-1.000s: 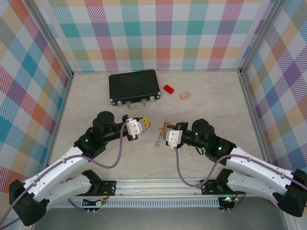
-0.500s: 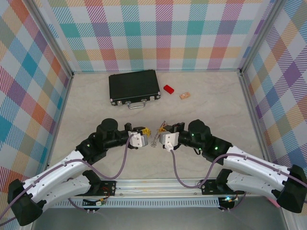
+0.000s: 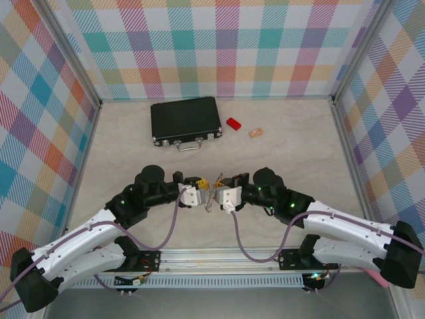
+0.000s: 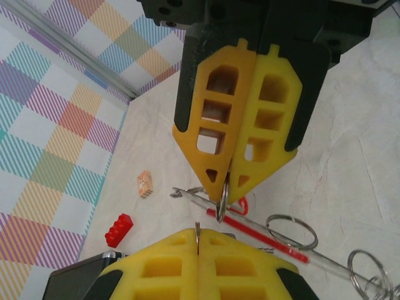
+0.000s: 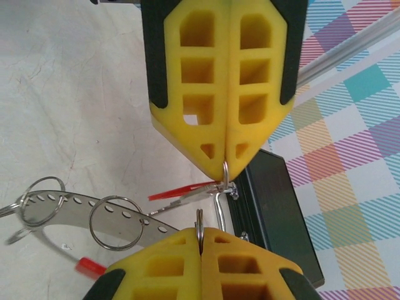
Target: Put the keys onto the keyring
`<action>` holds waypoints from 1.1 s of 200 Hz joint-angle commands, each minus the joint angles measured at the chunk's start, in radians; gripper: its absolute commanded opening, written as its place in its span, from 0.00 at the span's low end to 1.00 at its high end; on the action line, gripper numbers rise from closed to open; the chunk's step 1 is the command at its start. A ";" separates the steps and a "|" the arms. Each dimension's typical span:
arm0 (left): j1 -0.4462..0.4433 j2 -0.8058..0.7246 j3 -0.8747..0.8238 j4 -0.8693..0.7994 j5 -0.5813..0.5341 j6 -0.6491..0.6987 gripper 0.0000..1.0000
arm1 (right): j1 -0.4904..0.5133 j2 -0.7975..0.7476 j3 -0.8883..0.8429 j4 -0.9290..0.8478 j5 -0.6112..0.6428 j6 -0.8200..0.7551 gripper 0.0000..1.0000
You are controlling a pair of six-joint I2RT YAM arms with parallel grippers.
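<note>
The left end effector (image 3: pixel 202 187) and the right end effector (image 3: pixel 220 187) meet tip to tip above the counter (image 3: pixel 299 159), near its middle. Both are squeezed fully together. In each wrist view the yellow fingers (image 4: pixel 219 95) show no gap, and each pair nips a thin wire loop edge-on at its very tip.

Those loops look like part of the keyring (image 5: pixel 78 203). Its pale perforated band, with a red section, hangs from the pinch and trails off to the left in the right wrist view, carrying further small rings (image 5: pixel 115 232). A short silver shank (image 5: pixel 218 205) dangles just under the upper pinch. It may be one of the keys, but it is too small to settle.

I judge all of this to be light, hard and smooth: springy wire that resists bending, on a band that flexes and swings freely. Held by a sliver of wire at the fingertips, a loop can pivot or slip out. A grip deeper in the fingers, flat across the loop's rim and beside its split, should be steadier. A key is probably best taken by its broader plastic head, leaving the hole free.

Far across the counter, well apart from the work, lie a black case (image 3: pixel 185 119), a red block (image 3: pixel 233 123) and a small tan block (image 3: pixel 255 132).
</note>
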 commanded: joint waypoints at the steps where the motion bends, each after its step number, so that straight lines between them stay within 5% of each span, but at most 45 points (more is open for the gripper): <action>1: -0.017 -0.026 0.002 -0.011 0.001 0.015 0.00 | 0.017 0.012 0.024 0.060 -0.013 -0.030 0.00; 95: -0.040 -0.036 -0.041 0.010 -0.042 0.122 0.00 | 0.033 0.005 0.020 0.097 0.017 -0.052 0.00; 220: -0.044 -0.081 -0.102 0.137 -0.046 0.101 0.00 | 0.047 -0.023 -0.027 0.138 0.082 -0.080 0.00</action>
